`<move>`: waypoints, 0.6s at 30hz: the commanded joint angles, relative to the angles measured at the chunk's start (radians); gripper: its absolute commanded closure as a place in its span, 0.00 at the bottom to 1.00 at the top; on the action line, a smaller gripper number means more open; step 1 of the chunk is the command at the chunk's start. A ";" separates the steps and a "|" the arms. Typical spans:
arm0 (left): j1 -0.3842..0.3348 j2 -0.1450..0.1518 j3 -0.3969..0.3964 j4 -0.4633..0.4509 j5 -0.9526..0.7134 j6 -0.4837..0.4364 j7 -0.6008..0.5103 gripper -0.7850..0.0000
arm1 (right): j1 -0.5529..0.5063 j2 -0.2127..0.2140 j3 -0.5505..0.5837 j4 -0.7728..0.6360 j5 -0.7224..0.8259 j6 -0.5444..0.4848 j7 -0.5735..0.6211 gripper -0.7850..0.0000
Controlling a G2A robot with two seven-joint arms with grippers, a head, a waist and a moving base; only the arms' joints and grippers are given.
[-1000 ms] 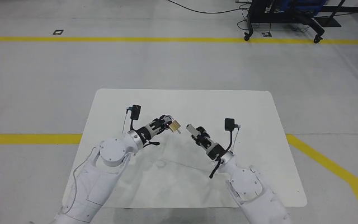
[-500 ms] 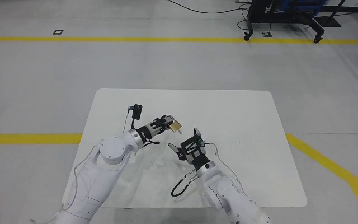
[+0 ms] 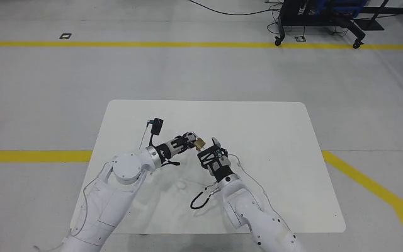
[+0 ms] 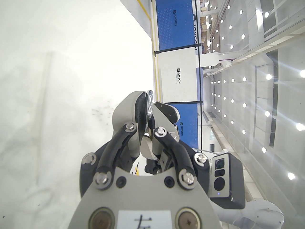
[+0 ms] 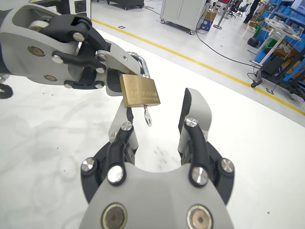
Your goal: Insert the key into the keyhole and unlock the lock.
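Note:
A brass padlock [image 5: 139, 94] with a silver shackle [image 5: 142, 63] hangs above the white table [image 3: 271, 120]. My left gripper [image 5: 119, 71] is shut on the shackle, which also shows between its fingers [image 4: 133, 110] in the left wrist view. A small silver key [image 5: 147, 116] sticks out of the keyhole on the lock's underside. My right gripper [image 5: 158, 113] is open just short of the lock, its two fingers either side of the key without touching it. From above, the lock [image 3: 199, 143] sits between the left gripper [image 3: 189, 140] and the right gripper [image 3: 211, 152].
The tabletop carries only faint scuff marks and specks. Yellow floor lines run past the table, and a dark wheeled cart [image 3: 321, 19] stands far behind it. Shelves and cabinets fill the room beyond.
My right arm has swung its elbow in toward the table's middle and turned its wrist, bringing the open gripper up close under the lock. The left gripper with the lock edged slightly right.

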 commanded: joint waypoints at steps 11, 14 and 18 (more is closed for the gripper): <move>-0.002 -0.001 0.007 0.001 0.022 -0.005 -0.008 1.00 | 0.006 -0.008 0.009 0.004 -0.015 -0.048 0.018 0.75; -0.001 0.000 0.007 0.001 0.025 -0.009 -0.011 1.00 | 0.016 -0.012 0.009 0.016 -0.015 -0.056 0.025 0.78; 0.001 0.000 0.006 0.000 0.028 -0.014 -0.014 1.00 | 0.028 -0.017 0.006 0.026 -0.014 -0.058 0.032 1.00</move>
